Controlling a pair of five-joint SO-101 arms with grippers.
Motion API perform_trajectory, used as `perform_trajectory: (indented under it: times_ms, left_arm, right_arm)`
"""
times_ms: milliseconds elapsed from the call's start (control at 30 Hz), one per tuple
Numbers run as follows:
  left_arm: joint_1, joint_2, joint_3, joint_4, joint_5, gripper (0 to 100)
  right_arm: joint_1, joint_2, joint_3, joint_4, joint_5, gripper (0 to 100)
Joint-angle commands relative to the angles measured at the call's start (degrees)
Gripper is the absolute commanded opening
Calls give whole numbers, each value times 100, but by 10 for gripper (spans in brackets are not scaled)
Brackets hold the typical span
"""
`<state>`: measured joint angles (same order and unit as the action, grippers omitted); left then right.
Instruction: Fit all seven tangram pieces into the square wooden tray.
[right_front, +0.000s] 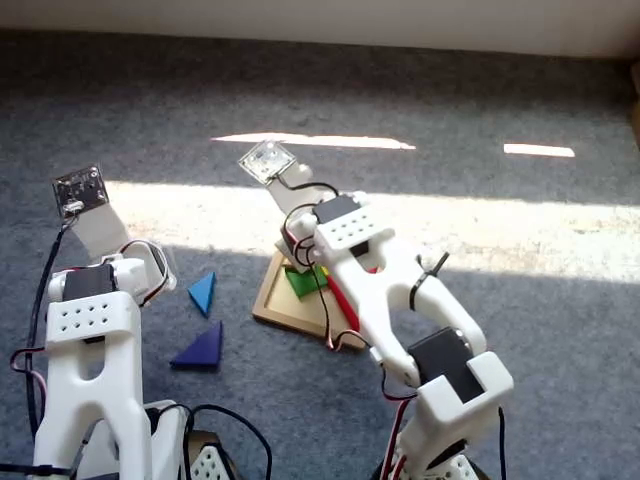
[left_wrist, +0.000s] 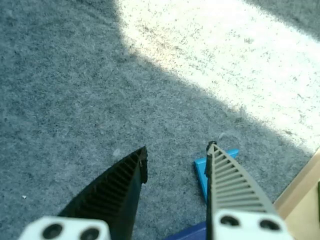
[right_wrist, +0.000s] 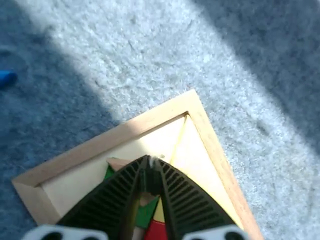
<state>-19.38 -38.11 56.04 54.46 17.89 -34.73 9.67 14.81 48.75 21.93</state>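
Right gripper (right_wrist: 150, 161) is closed, with its two tips pressed together. It points down into the square wooden tray (right_wrist: 150, 117), and I cannot tell if it pinches anything. A green piece (right_front: 305, 283) and a red piece (right_front: 343, 298) lie in the tray under that arm. The far corner of the tray holds a yellow piece.

Left gripper (left_wrist: 176, 148) is open, with its jaws partway apart, and hangs over the grey carpet (left_wrist: 75, 75). A light blue triangle (left_wrist: 201, 172) lies on the carpet just beside one jaw, partly hidden by it. A dark blue triangle (left_wrist: 190, 232) lies between the jaws, back near the wrist. Both triangles are outside the tray, near its side.

I think the next job is to pick up a blue triangle. To do it well, the left gripper should:
- slide over so the triangle sits in the middle of its jaws
- come straight down and pinch two flat sides
- wait until the other arm is out of the tray, so they do not bump
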Motion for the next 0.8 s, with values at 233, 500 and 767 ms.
perform_trajectory:
  times_ms: [233, 500, 767]
  left_arm:
    - [-84, -101, -40, -88, 44, 200]
    - [-84, -101, -40, -88, 44, 200]
    - [-84, -101, -31, -88, 44, 200]
  right_arm:
    - [31, -75, -312, 875, -62, 9]
    - [251, -31, -277, 857, -422, 9]
    - [119, -22, -251, 145, 88, 13]
